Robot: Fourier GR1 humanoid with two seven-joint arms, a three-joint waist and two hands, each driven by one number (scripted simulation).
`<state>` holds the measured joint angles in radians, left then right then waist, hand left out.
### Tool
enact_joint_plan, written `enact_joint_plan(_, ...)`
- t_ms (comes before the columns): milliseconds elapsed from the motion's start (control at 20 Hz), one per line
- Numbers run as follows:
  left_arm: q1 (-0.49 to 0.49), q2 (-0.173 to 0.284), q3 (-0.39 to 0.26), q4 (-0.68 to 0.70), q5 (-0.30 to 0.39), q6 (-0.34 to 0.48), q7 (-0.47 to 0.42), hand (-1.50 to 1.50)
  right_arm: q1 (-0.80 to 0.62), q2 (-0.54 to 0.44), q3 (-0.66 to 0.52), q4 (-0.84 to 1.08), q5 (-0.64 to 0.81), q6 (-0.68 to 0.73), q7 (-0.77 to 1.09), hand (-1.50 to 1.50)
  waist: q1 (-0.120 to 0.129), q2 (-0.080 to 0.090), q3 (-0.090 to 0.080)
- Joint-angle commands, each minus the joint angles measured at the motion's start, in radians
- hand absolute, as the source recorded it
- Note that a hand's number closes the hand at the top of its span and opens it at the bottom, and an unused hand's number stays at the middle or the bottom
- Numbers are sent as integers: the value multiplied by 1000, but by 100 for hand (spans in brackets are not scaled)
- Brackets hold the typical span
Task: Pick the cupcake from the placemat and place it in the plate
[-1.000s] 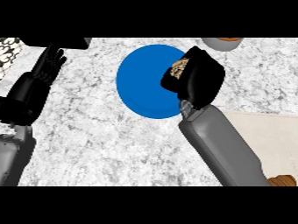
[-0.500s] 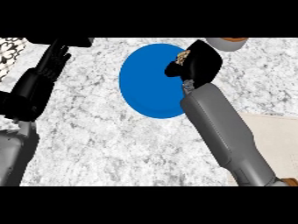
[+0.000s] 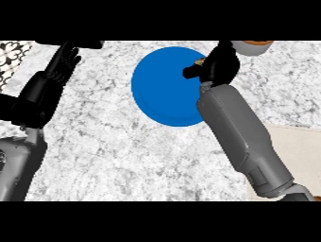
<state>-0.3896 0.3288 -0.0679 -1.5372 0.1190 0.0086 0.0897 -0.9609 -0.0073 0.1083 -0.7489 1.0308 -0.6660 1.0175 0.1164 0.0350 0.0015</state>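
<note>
A round blue plate (image 3: 164,87) lies on the marble counter at the middle top of the head view. My right hand (image 3: 220,65) hovers at the plate's far right rim, fingers curled round the cupcake (image 3: 199,61). Only a small tan bit of the cupcake shows at the hand's left side. The beige placemat (image 3: 309,153) lies at the lower right, partly under my right forearm. At the left, my left hand (image 3: 46,90) rests open with fingers pointing up, well apart from the plate.
A grey and orange round object (image 3: 251,47) sits at the top edge, just right of my right hand. A patterned tile surface (image 3: 3,61) fills the upper left corner. A dark object (image 3: 76,44) lies at the top edge above my left hand.
My right hand, holding the cupcake, has moved farther away along the plate's right rim, and its forearm has swung more upright. The left hand has stayed where it was.
</note>
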Motion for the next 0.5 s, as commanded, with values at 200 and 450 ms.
enact_joint_plan(200,-1,6,16,-13,9,-2,24,0,-74,7,-39,73,-12,-402,38,-150,-14,-10,0)
enact_joint_plan(450,31,-2,12,21,-17,2,-17,0,-72,7,5,81,-49,-571,48,-150,-41,-17,-2)
